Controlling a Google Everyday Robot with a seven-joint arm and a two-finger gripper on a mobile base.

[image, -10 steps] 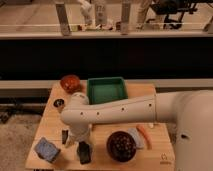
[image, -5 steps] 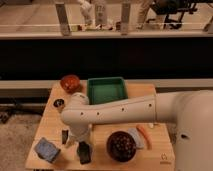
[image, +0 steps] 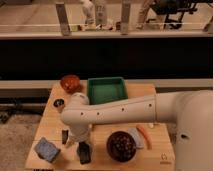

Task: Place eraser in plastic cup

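Observation:
My white arm reaches from the right across the wooden table (image: 107, 112). My gripper (image: 82, 150) hangs low over the table's front left part, its dark end close to the surface. A blue-grey block (image: 47, 148), possibly the eraser, lies just left of it at the front left corner. A small dark piece (image: 65, 136) sits beside the wrist. A red-orange cup-like vessel (image: 70, 82) stands at the back left. A small dark cup (image: 59, 103) stands in front of it.
A green tray (image: 106, 90) stands at the back middle. A dark round bowl (image: 121, 146) sits at the front, right of the gripper. An orange stick-like object (image: 143, 136) and a pale item (image: 134, 135) lie to its right. A dark wall runs behind the table.

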